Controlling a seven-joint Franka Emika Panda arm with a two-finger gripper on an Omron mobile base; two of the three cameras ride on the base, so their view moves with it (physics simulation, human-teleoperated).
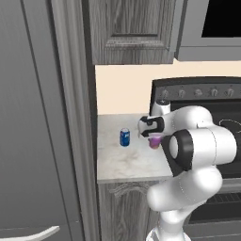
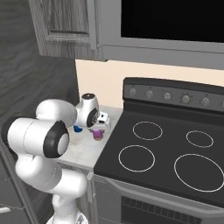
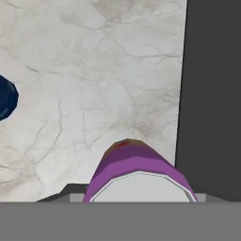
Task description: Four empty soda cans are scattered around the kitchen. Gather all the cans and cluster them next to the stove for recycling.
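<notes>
1. A purple soda can point(image 3: 139, 172) is seen directly under the hand, above the marble counter point(image 1: 122, 162), close beside the edge of the black stove point(image 2: 175, 153).
2. In the left base view the same purple can point(image 1: 154, 141) is partly hidden beneath the gripper point(image 1: 153, 136), near the counter's stove-side edge.
3. The finger tips are not made out in any view, so it cannot be told whether the gripper is closed on the can or open around it.
4. A blue soda can point(image 1: 124, 137) is found upright on the counter, apart from the purple can, on the side away from the stove.
5. Whether the purple can rests on the counter cannot be told.
</notes>
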